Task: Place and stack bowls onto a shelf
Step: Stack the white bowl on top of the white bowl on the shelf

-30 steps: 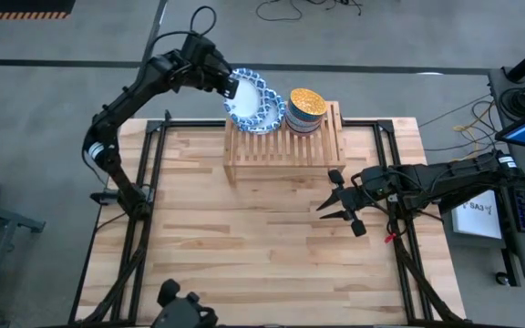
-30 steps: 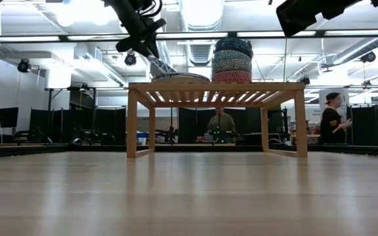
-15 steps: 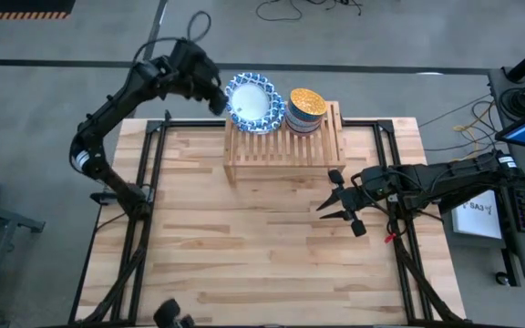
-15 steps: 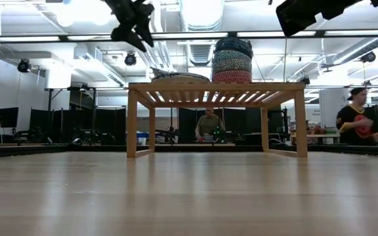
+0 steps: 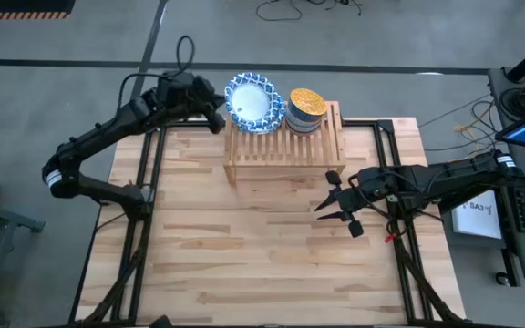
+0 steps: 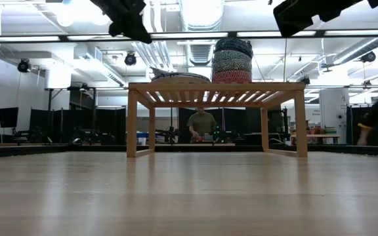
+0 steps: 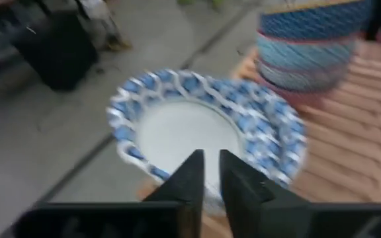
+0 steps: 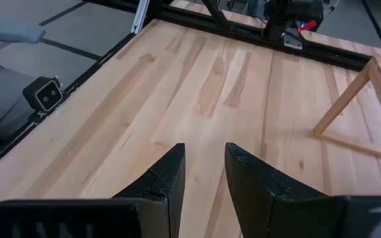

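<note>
Blue-and-white patterned bowl (image 5: 252,102), white centre

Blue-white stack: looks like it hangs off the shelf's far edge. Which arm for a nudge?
Left. The left gripper sits right beside the blue-white stack, off the shelf. The right gripper hovers over the table on the near side.

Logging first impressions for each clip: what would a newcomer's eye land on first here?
Most likely the wide blue-and-white bowl lying flat at the left end of the small wooden shelf, with a tall stack of smaller bowls, mustard yellow on top, right beside it. The left pincer sits just off the wide bowl's rim, holding nothing. The right pincer hangs open over bare tabletop.
</note>
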### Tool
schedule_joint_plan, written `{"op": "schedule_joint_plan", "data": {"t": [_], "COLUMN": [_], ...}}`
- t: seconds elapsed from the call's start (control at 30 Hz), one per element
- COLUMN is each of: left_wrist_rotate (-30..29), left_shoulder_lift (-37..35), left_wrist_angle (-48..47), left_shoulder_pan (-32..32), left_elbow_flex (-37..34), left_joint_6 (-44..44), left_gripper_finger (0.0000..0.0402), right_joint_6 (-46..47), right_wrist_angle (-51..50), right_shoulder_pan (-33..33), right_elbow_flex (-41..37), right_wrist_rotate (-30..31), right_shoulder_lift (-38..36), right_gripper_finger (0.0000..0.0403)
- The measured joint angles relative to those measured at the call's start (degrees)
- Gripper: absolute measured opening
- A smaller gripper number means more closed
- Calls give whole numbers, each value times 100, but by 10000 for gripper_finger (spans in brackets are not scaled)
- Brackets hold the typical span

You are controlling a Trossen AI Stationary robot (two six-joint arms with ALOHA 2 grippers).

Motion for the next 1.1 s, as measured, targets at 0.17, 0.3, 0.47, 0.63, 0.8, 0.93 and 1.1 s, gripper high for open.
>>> {"op": "schedule_joint_plan", "data": {"t": [0.17, 0.3, 0.47, 0.63, 0.8, 0.93, 1.1], "left_wrist_rotate": [-9, 143, 288, 292, 295, 299, 301], "left_shoulder_lift": [20, 315, 723, 1072, 1304, 1321, 1319], "left_wrist_angle": [1315, 1951, 1901, 1478, 905, 531, 154], "left_shoulder_pan": [386, 630, 694, 700, 700, 696, 692], "left_elbow_flex": [-694, -939, -833, -481, -175, -69, 91], "left_joint_6": [62, 60, 1, -284, -644, -855, -924], "left_gripper_finger": [9, 3, 1, 0, 0, 0, 0], "right_joint_6": [-35, 10, 9, 0, 0, -8, -12], "right_wrist_angle": [100, 98, 97, 95, 94, 94, 92], "right_shoulder_pan": [0, 0, 0, 0, 0, 0, 0], "right_elbow_flex": [0, 0, 0, 0, 0, 0, 0], "right_wrist_rotate": [2, 7, 11, 17, 33, 35, 44], "right_shoulder_lift": [109, 157, 154, 150, 150, 150, 150], "right_gripper_finger": [98, 98, 98, 98, 98, 98, 98]}}
